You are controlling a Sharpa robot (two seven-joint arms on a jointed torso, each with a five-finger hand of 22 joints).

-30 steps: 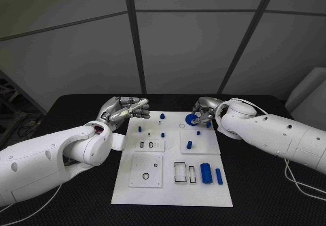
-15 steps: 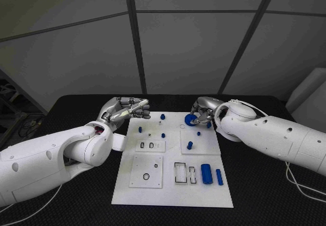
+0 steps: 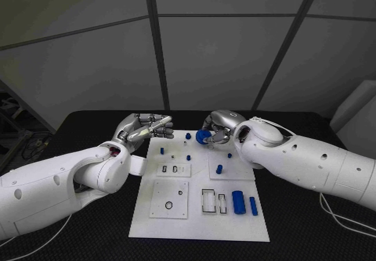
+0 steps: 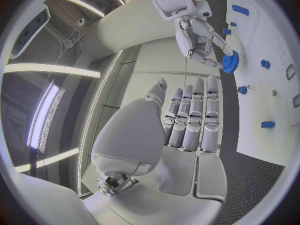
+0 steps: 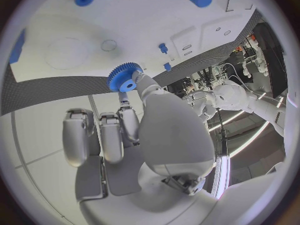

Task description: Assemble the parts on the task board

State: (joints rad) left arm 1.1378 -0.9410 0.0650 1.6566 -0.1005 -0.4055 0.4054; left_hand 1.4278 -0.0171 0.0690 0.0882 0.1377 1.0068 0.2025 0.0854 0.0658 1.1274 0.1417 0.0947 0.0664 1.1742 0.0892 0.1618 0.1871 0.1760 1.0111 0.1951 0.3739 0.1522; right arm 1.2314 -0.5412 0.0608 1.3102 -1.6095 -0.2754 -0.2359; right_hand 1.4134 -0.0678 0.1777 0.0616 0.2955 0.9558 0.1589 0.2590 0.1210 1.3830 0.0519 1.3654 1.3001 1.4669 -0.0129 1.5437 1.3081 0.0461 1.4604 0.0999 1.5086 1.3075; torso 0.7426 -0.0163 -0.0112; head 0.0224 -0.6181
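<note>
Blue gear (image 3: 203,135) sits pinched between the fingertips of the right hand (image 3: 217,126), held above the far end of the white task board (image 3: 200,217), near a small blue peg (image 3: 188,135) standing there. Left hand (image 3: 145,127) hovers off the board's far left corner with nothing in it, fingers straight and side by side. 2 blue cylinders (image 3: 238,200) lie side by side on the board's near right part.
</note>
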